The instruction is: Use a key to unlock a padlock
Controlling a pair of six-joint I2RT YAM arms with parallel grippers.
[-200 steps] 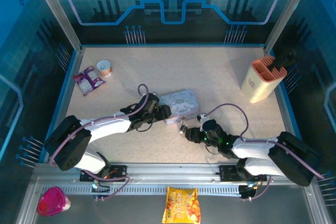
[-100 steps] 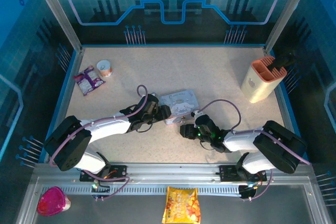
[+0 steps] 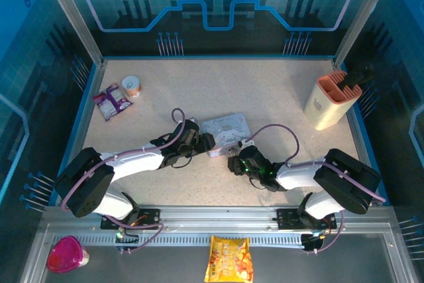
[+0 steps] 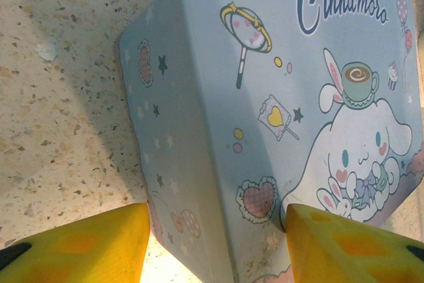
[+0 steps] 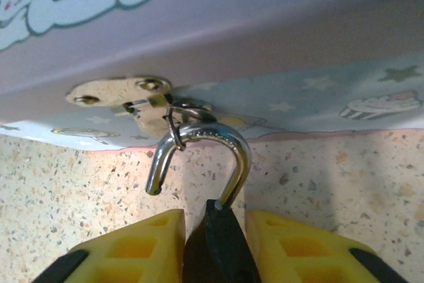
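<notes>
The pastel cartoon tin (image 3: pixel 225 132) lies mid-table. My left gripper (image 3: pixel 207 142) straddles its near corner, yellow fingers (image 4: pixel 86 246) on either side of the tin (image 4: pixel 265 97), pressed to it. The padlock (image 5: pixel 222 240) has a black body clamped between my right gripper's (image 5: pixel 215 246) fingers. Its silver shackle (image 5: pixel 228 144) stands sprung open, one leg free, hooked through a small ring on the tin's brass hasp (image 5: pixel 126 94). From above, the right gripper (image 3: pixel 233 164) sits at the tin's front side. The key is hidden.
A cream and orange holder (image 3: pixel 328 101) stands back right. A purple snack packet (image 3: pixel 109 102) and a small round cup (image 3: pixel 132 85) lie back left. A yellow chip bag (image 3: pixel 228 260) and a pink container (image 3: pixel 66 254) rest beyond the front rail.
The right arm has folded in and swung left, keeping its gripper at the tin's front. The tin has stayed in about the same place. The left arm has barely moved.
</notes>
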